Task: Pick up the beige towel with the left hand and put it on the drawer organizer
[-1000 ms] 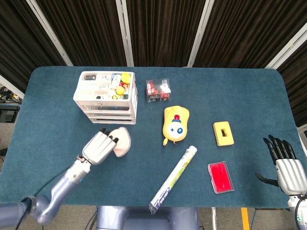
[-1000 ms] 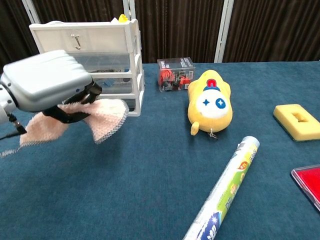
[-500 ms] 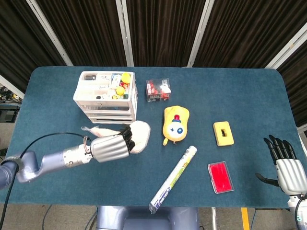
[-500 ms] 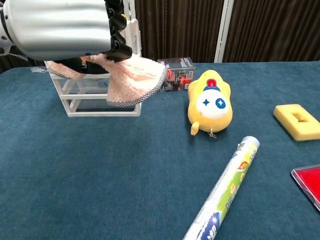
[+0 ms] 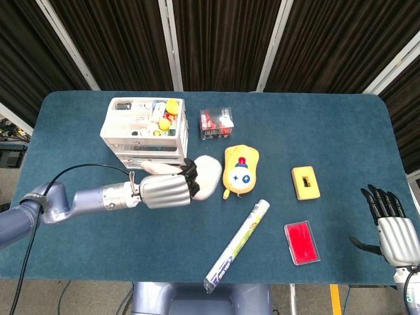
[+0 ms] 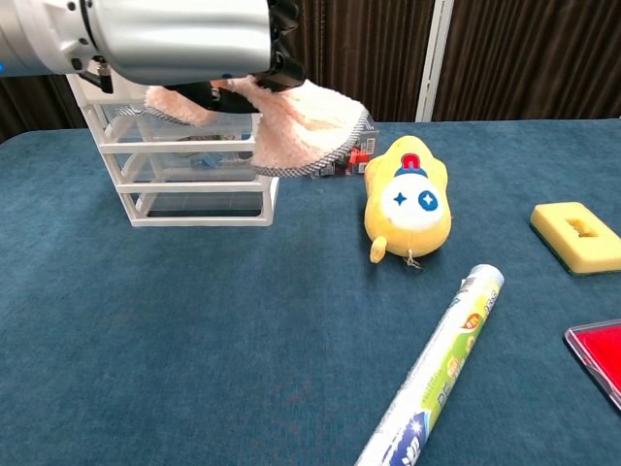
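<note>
My left hand [image 5: 165, 191] [image 6: 175, 39] grips the beige towel [image 5: 205, 176] [image 6: 303, 134] and holds it in the air, in front of the white drawer organizer [image 5: 146, 131] [image 6: 184, 160] and a little to its right. The cloth hangs from the fingers, its free end drooping toward the yellow plush toy [image 5: 240, 170] [image 6: 409, 199]. The organizer's top tray holds several small items. My right hand [image 5: 394, 226] is held in the air at the table's near right edge, fingers spread and empty, seen only in the head view.
A small box with red contents [image 5: 216, 123] [image 6: 342, 142] stands right of the organizer. A yellow sponge block [image 5: 306, 182] [image 6: 578, 236], a red flat case [image 5: 302, 242] [image 6: 602, 351] and a long wrapped roll [image 5: 237, 246] [image 6: 432, 369] lie on the blue table [image 5: 328, 131].
My left hand has carried the towel higher and to the right, from the organizer's front left to its front right corner. The right hand stayed still.
</note>
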Motion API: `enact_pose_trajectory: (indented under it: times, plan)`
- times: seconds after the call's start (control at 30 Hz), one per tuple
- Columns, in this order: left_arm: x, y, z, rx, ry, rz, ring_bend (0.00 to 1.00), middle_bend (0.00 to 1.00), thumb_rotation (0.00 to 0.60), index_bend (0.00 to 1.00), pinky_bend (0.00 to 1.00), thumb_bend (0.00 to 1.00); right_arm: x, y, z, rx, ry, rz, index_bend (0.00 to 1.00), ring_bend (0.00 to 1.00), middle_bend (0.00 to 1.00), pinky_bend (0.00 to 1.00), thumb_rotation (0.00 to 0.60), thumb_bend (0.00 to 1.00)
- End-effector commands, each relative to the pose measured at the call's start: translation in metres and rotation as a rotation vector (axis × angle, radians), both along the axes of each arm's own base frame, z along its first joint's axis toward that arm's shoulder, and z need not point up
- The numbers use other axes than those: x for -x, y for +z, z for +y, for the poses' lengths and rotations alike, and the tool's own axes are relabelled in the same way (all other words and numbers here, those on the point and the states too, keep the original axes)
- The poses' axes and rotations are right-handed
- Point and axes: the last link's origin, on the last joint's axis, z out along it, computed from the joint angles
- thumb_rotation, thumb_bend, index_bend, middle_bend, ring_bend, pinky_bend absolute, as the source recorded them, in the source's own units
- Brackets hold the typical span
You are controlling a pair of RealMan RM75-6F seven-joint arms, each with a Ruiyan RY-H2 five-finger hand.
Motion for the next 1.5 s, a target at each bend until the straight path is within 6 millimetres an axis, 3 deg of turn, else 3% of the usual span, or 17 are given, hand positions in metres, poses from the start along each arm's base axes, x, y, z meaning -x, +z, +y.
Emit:
enact_pose_trajectory:
  times: [0.03, 0.43, 1.5]
  plan:
    - [-0.005, -0.004, 0.001, 0.013, -0.014, -0.011, 0.58, 0.75, 0.600, 0.93, 0.50, 0.69, 0.000, 0.000, -0.001, 0.002, -0.001, -0.001, 0.00, 0.00, 0.00, 0.00, 0.600, 0.01]
    - [-0.022, 0.000, 0.012, 0.018, -0.037, -0.045, 0.58, 0.75, 0.600, 0.93, 0.50, 0.69, 0.000, -0.001, -0.001, 0.007, -0.006, -0.001, 0.00, 0.00, 0.00, 0.00, 0.600, 0.01]
    - [-0.020, 0.008, 0.038, -0.022, -0.025, -0.044, 0.58, 0.75, 0.600, 0.93, 0.50, 0.69, 0.000, -0.001, -0.003, 0.009, -0.004, 0.002, 0.00, 0.00, 0.00, 0.00, 0.600, 0.01]
